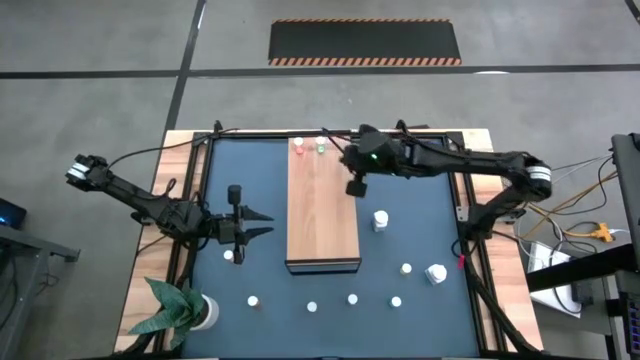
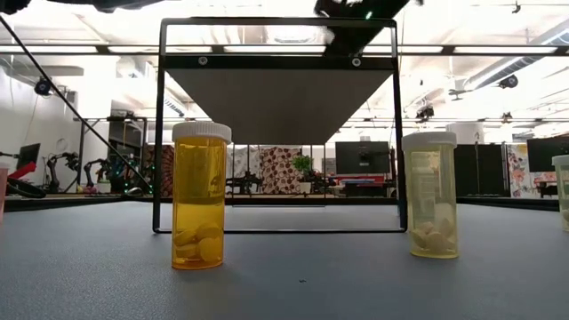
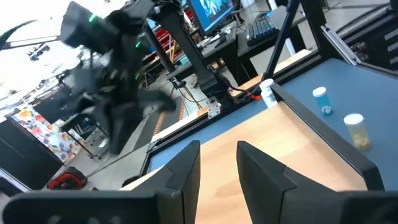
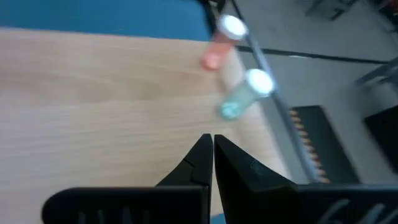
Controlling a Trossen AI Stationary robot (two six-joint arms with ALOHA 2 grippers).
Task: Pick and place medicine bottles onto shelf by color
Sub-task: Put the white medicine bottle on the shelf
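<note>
Dark mat (image 1: 258,200) under a wooden shelf (image 1: 322,215); right gripper (image 4: 212,149) above its far half, fingers shut, empty; pink-tinted bottle (image 4: 218,46) and green-tinted bottle (image 4: 245,93) just beyond the tips. Risk: swinging low, clipping either bottle, toppling it off the edge; left gripper (image 3: 217,163) part-open, holding nothing, beside the shelf; remaining bottles (image 1: 380,220) scattered well apart.

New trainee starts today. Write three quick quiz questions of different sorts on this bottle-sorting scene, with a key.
1. True or false: the right pincer holds a bottle.
2. How many bottles stand on the shelf? A) none B) two C) five
3. Fill in: a potted ___ sits at the table's corner near the left pincer.

Key: 1 false, it is shut and empty over the shelf; 2 B; 3 plant.
</note>
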